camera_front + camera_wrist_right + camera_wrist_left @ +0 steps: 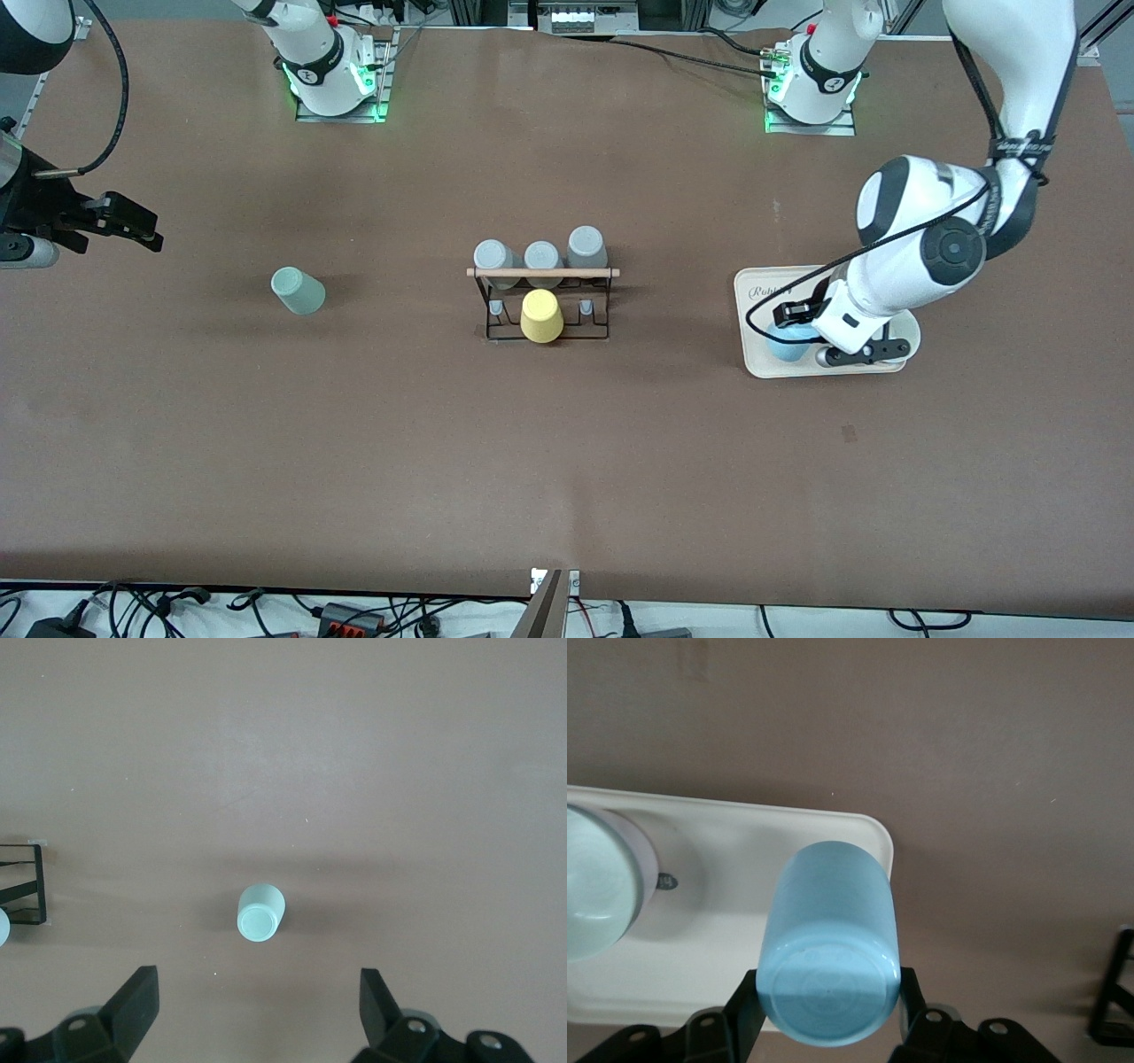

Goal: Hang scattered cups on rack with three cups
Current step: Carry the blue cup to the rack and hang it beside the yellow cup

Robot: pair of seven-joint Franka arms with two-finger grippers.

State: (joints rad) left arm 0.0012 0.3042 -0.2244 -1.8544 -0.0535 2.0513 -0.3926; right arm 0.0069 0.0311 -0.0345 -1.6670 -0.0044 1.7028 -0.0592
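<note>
The light blue cup (787, 344) is held upside down above the beige tray (753, 292). My left gripper (799, 333) is shut on it; in the left wrist view the cup (830, 943) sits base up between the black fingers (744, 1014) of that gripper (830, 1014). The sage-green cup (298, 291) stands upside down on the bare table toward the right arm's end. My right gripper (124, 226) is open and empty, high over that end of the table; its wrist view shows the cup (260, 912) below the gripper (257, 1001). The rack (542, 301) stands mid-table.
The rack carries three grey cups (540, 257) along its farther row and a yellow cup (541, 317) on its nearer row. A pale round-topped object (598, 881) stands on the tray (744, 904) beside the blue cup. A rack corner (22, 881) shows in the right wrist view.
</note>
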